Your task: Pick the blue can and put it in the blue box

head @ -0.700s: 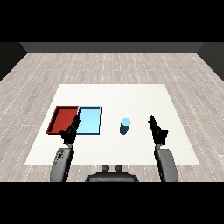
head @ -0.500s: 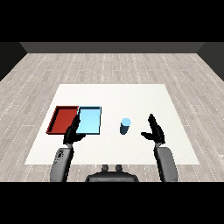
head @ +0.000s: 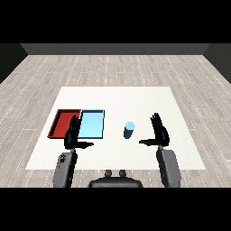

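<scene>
The blue can [head: 129,130] stands upright on the white table [head: 117,101], right of the light blue tray [head: 92,125]. My right hand [head: 159,132] is open to the right of the can, fingers straight up and thumb pointing left toward it, a gap between them. My left hand [head: 73,134] is open too, raised over the near edges of the red tray [head: 63,122] and the light blue tray, holding nothing.
The two trays lie side by side at the table's left. Grey plank floor surrounds the table.
My right hand has shifted left toward the can and turned its palm toward it, thumb spread out. My left hand has also turned, its thumb swinging out to the right.
</scene>
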Tool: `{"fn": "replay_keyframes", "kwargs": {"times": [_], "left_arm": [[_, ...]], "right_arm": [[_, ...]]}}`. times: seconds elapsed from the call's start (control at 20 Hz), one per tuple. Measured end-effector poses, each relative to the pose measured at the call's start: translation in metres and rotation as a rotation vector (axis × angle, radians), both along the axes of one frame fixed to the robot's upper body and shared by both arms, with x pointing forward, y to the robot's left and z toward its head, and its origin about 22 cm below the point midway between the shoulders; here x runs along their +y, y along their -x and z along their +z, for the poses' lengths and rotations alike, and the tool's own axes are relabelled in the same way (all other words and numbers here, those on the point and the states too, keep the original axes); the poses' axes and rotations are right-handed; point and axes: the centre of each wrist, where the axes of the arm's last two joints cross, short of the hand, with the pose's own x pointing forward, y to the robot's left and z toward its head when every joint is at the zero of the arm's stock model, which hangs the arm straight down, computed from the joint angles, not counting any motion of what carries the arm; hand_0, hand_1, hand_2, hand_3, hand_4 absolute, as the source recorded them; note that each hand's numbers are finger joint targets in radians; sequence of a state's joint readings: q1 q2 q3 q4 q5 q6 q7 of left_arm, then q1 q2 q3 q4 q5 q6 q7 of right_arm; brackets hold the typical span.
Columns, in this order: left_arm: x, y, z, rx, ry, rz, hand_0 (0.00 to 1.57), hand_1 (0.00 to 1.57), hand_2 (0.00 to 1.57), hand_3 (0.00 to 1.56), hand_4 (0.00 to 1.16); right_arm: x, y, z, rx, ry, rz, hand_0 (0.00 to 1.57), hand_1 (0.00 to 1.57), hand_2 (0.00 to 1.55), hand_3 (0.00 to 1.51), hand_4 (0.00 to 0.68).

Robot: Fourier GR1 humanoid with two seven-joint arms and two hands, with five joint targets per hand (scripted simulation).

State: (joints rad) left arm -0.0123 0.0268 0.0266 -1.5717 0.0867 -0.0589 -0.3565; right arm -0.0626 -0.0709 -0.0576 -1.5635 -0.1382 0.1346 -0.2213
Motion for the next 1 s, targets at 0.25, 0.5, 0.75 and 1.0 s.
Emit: {"fn": "replay_keyframes", "kwargs": {"times": [0.25,0.5,0.75,1.0], "left_arm": [[0.000,0.008,-0.007,-0.064,0.019,0.004,0.00,0.00,0.00,0.00,0.00],[0.007,0.001,-0.007,-0.071,0.038,0.002,0.00,0.00,0.00,0.00,0.00],[0.013,-0.001,-0.005,-0.069,0.038,0.007,0.00,0.00,0.00,0.00,0.00],[0.006,-0.002,-0.006,-0.063,0.042,0.000,0.00,0.00,0.00,0.00,0.00]], "right_arm": [[-0.001,-0.006,-0.006,-0.030,-0.030,0.019,0.00,0.00,0.00,0.00,0.000],[-0.006,-0.002,-0.007,-0.033,-0.043,0.025,0.00,0.00,0.00,0.00,0.000],[-0.004,-0.011,-0.012,-0.005,-0.050,0.015,0.00,0.00,0.00,0.00,0.000],[-0.001,-0.020,-0.018,0.033,-0.070,0.031,0.00,0.00,0.00,0.00,0.000]]}}
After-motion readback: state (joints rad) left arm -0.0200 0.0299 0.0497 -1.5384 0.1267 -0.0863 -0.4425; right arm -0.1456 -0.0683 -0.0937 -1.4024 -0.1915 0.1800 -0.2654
